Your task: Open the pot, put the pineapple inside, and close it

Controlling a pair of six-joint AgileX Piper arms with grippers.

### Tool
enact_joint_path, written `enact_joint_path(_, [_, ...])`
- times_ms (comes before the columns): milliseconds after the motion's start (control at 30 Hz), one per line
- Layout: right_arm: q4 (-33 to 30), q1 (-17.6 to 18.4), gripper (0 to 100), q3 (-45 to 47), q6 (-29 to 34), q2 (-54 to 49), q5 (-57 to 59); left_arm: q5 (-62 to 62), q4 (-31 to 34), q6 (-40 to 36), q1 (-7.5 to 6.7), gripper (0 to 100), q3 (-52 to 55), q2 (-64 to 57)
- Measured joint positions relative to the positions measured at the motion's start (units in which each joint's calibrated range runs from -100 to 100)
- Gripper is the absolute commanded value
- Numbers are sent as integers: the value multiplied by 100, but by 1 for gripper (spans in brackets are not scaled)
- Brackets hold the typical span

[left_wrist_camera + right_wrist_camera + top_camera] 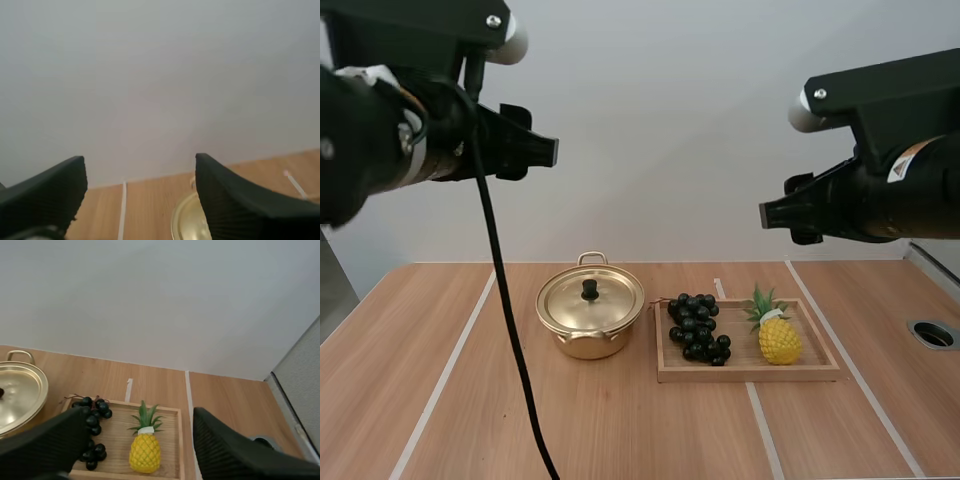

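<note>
Left gripper (140, 165), right gripper (140, 412), black two-fingered, high over wooden table (380, 340), fingers spread, empty. Gold metal pot (582, 338) mid-table, round lid (607, 303) on. Yellow green-topped pineapple (779, 339) at right end of shallow wooden tray (750, 374), right of pot. Nothing done yet: opening, loading, closing all left.

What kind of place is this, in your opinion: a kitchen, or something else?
Probably a robot test bench, not a kitchen: a wooden table marked with white tape lines, and staged props, a lidded pot beside a tray holding a pineapple and grapes.
</note>
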Motion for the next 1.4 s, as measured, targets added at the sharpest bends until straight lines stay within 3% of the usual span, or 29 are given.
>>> enact_joint_path(200, [132, 0, 100, -294, 58, 616, 387, 2250, -1033, 1092, 0, 100, -831, 1210])
enact_joint_path(367, [120, 0, 100, -294, 65, 1306, 649, 3467, -1286, 1782, 0, 100, -1278, 2187])
enact_joint_path(700, [-290, -9, 100, -294, 225, 2231, 812, 3542, -1178, 2206, 0, 100, -1326, 3015])
enact_joint_path(900, [-398, -18, 100, -294, 307, 2316, 585, 2936, -1191, 2412, 0, 100, -1337, 3117])
enact_joint_path(1100, [-407, -18, 100, -294, 318, 2316, 514, 2715, -1531, 3207, 0, 100, -1341, 3572])
enact_joint_path(1400, [-541, -18, 100, -294, 318, 2316, 514, 2674, -1943, 3756, 0, 100, -1352, 4573])
